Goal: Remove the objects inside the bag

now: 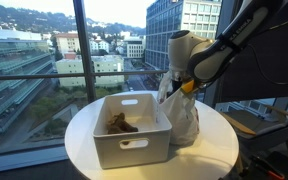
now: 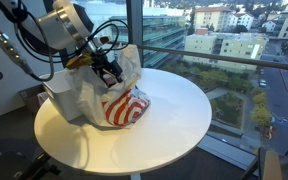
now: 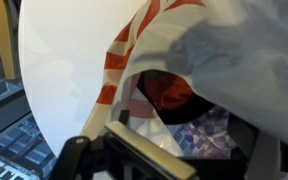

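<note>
A round white bench (image 1: 214, 145) carries the white bin (image 1: 134, 148) near its middle. The crinkled, red-marked whitish bag (image 1: 187, 120) stands just beside the bin and slightly taller than it. The arm (image 1: 234, 40) comes down over the bag, its jaws at the bag's mouth; they are wide open. A brown lumpy item (image 1: 121, 124) lies inside the bin. In the wrist view a purple-and-white bundle (image 3: 209, 132) sits inside the bag.

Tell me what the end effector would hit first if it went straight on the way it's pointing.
Probably the purple-and-white bundle inside the bag; the end effector points into its open mouth, though depth is unclear.
</note>
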`<act>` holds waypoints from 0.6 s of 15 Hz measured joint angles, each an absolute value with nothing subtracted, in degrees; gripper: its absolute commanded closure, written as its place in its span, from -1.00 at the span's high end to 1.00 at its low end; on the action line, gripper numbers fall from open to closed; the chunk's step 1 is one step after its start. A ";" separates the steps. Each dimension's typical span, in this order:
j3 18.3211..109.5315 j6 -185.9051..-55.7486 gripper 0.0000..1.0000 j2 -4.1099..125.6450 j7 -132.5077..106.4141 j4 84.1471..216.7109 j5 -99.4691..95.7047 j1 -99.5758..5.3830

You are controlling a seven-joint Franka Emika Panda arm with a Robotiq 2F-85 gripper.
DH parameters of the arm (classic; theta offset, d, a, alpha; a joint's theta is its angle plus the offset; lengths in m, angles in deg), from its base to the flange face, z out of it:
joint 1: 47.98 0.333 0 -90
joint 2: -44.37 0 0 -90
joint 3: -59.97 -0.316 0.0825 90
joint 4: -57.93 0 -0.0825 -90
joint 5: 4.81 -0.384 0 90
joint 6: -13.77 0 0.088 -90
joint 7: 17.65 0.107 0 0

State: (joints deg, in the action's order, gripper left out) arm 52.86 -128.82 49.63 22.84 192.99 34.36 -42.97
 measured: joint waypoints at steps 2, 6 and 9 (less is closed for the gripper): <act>53.59 -130.04 1.00 51.03 21.21 192.11 34.30 -42.97; 55.42 -135.27 1.00 53.70 15.23 191.65 27.81 -43.32; 55.43 -139.89 1.00 54.87 8.07 192.02 17.58 -43.40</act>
State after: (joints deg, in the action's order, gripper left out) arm 55.43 -139.89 54.87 8.07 192.02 17.58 -43.40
